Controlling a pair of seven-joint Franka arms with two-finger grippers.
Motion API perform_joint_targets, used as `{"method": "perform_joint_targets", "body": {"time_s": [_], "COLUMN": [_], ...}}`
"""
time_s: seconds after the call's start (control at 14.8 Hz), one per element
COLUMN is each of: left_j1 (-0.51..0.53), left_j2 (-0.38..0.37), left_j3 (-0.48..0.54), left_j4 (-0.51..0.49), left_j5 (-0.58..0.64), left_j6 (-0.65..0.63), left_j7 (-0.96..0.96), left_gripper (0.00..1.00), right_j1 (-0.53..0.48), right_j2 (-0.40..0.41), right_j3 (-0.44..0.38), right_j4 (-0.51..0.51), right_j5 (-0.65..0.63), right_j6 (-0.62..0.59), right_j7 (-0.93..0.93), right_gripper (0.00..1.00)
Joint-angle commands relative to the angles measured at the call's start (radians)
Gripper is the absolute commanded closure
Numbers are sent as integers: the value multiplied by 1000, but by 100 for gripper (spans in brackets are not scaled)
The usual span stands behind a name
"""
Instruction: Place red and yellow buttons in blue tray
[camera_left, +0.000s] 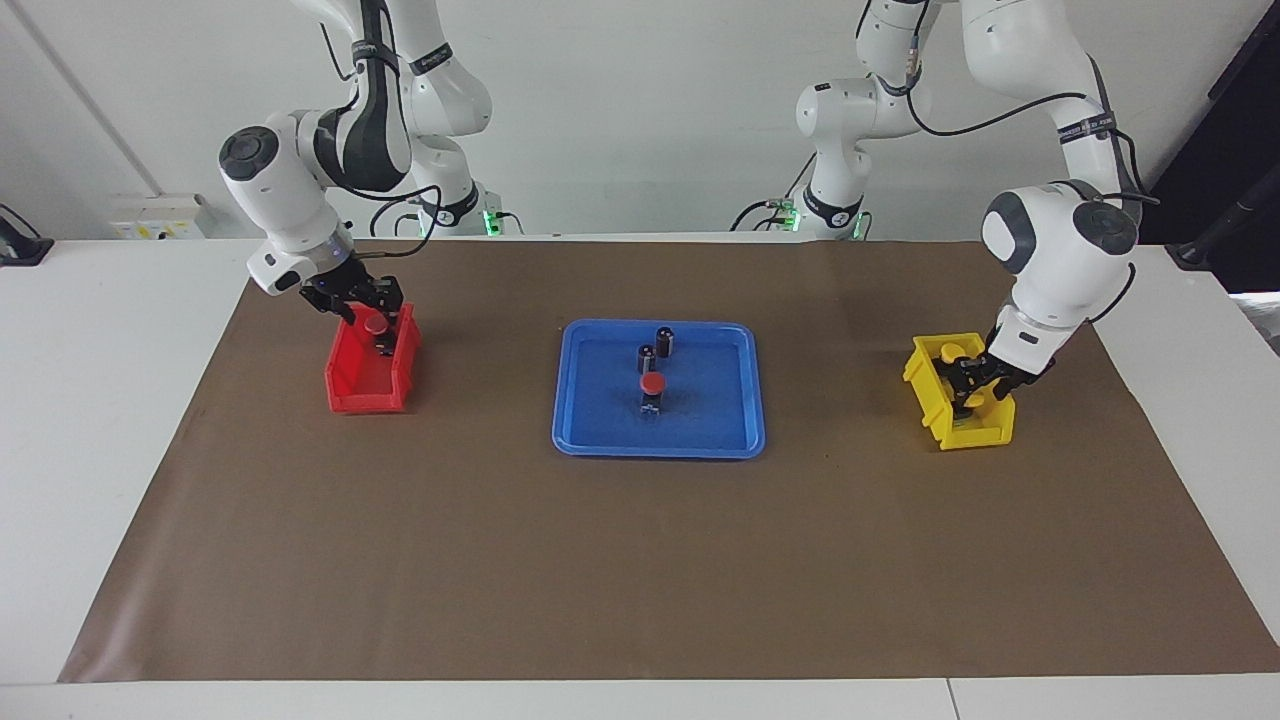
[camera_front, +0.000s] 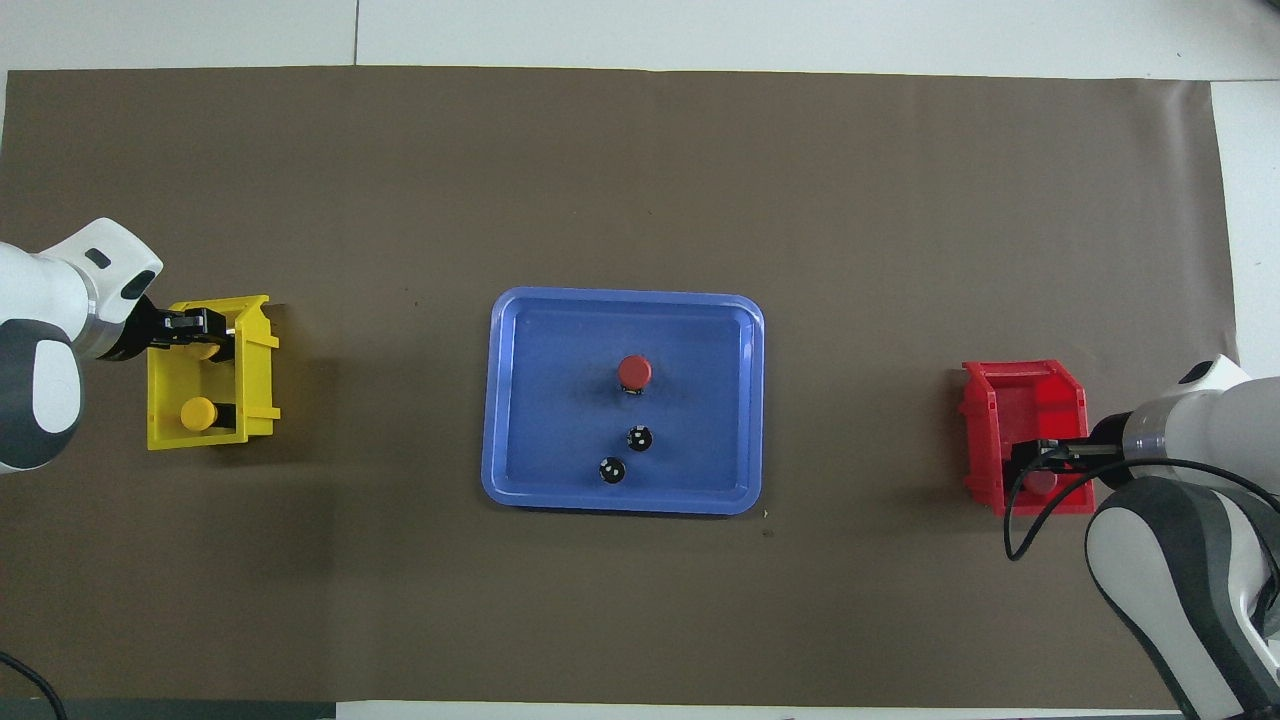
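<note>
Blue tray (camera_left: 735, 434) holds one red button (camera_left: 652, 384), two cylinders (camera_left: 665, 340).

The blue tray (camera_left: 575, 400) looked smooth, slightly glossy plastic; beneath it lay a matt brown paper-like sheet (camera_left: 640, 580).

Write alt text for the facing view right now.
A blue tray at mid-table holds one red button and two dark cylinders. The right gripper is poised over a second red button in the red bin; the left gripper reaches into the yellow bin.
</note>
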Motion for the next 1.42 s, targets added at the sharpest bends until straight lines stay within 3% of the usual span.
{"method": "perform_joint_targets", "body": {"time_s": [0.0,0.27,0.34,0.4,0.47,0.67,1.01,1.35], "left_j1": [-6,-8,-8,-12,-17,-32,-146,-437], "left_j2": [-8,-11,-11,-11,-10,1,1,-36], "left_j3": [5,2,2,3,3,3,6,-4], "left_j4": [-28,-38,-38,-38,-32,68,397,332], "left_j5": [-9,-9,-9,-9,-9,-11,10,31], "left_j6": [26,26,26,28,28,-61,-409,-416], "left_j7": [-13,-13,-16,-16,-18,-21,-94,-542], "left_gripper": [38,43,59,94,99,99,99,99], "right_j1": [-21,-27,-35,-35,-35,-38,-36,-51], "right_j2": [-6,-2,12,14,14,14,11,11], "right_j3": [13,13,13,13,13,13,13,13], "right_j4": [-26,-46,-49,-54,-55,-61,-84,-87], "right_j5": [-18,-27,-27,-27,-27,-26,-27,-27], "right_j6": [40,49,51,62,65,71,86,86], "right_j7": [-30,-51,-57,-60,-68,-88,-97,-138], "right_gripper": [31,34,34,34,35,35,41,59]}}
